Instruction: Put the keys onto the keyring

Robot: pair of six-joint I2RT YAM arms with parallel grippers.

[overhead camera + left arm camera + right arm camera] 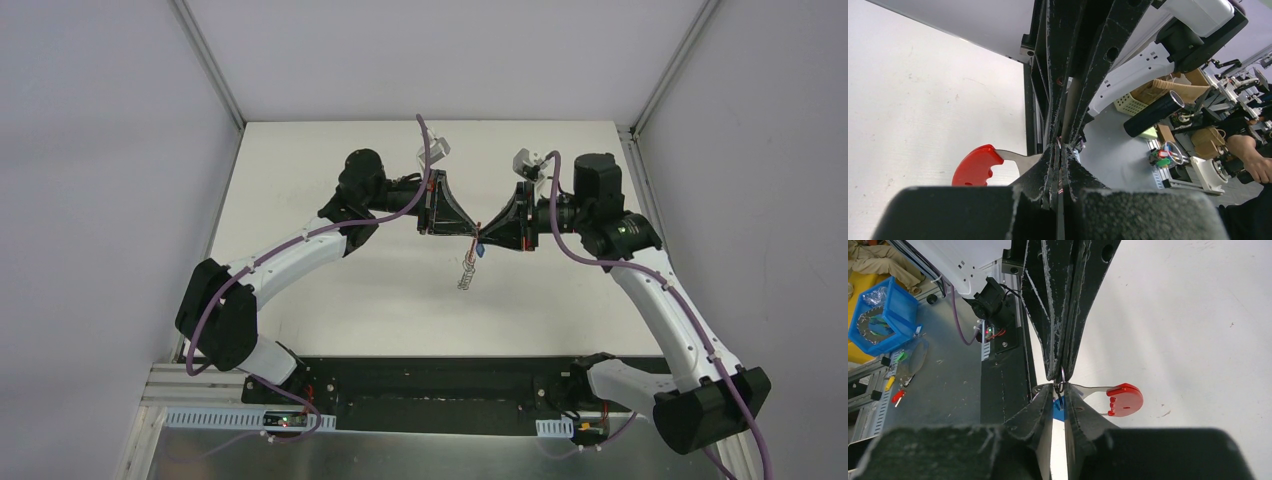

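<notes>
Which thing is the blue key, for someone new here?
High above the white table, find where the left hand and right hand meet tip to tip. Just nearer the arm bases sits the blue key, the only blue thing there, beside the silvery, chain-like keyring.

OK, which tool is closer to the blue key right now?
Right. The blue key shows in the gap between the fingers of the right tool, just behind their tips. The left tool, shut on the keyring, points in from the opposite side, tip to tip, slightly farther off.

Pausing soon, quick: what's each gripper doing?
Left gripper: closed on the keyring.
Right gripper: jaws narrow around the blue key; grip cannot be told.
</notes>
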